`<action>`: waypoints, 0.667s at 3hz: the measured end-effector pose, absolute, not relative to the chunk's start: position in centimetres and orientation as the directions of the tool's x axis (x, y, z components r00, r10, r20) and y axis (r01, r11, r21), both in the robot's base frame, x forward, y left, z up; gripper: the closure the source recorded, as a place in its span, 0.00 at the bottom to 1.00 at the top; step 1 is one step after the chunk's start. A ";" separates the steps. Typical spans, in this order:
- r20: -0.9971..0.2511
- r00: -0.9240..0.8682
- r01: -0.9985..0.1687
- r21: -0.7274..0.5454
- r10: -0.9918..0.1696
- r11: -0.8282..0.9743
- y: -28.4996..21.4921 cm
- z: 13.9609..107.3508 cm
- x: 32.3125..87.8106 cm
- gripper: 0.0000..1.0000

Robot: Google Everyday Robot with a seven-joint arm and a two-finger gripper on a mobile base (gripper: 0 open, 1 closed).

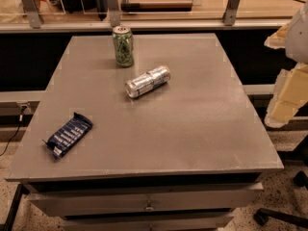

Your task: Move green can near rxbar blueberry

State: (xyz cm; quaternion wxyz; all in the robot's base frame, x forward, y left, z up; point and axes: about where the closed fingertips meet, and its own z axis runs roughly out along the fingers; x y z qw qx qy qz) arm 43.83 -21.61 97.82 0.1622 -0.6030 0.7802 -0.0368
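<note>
green can [123, 46] upright, far-left on worktop [202, 129], well apart from rxbar blueberry [69, 134] near-left | likely light, rigid, slick: take mid-body | end effector [281, 105] at right edge, opening: fully open

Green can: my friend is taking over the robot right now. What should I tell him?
The gripper is at the right edge of the view, beside the table, away from everything on it.
The green can stands upright near the far edge.
The rxbar blueberry lies flat at the near left corner.
A silver can lies on its side mid-table.
Done: nothing yet.
Left: grasp the green can and set it beside the bar.
</note>
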 end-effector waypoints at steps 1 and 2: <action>-0.209 -0.220 -0.929 -0.253 -0.953 0.270 -21.6 97.8 43.8 0.00; -0.217 -0.202 -0.930 -0.264 -0.955 0.256 -21.1 98.1 44.4 0.00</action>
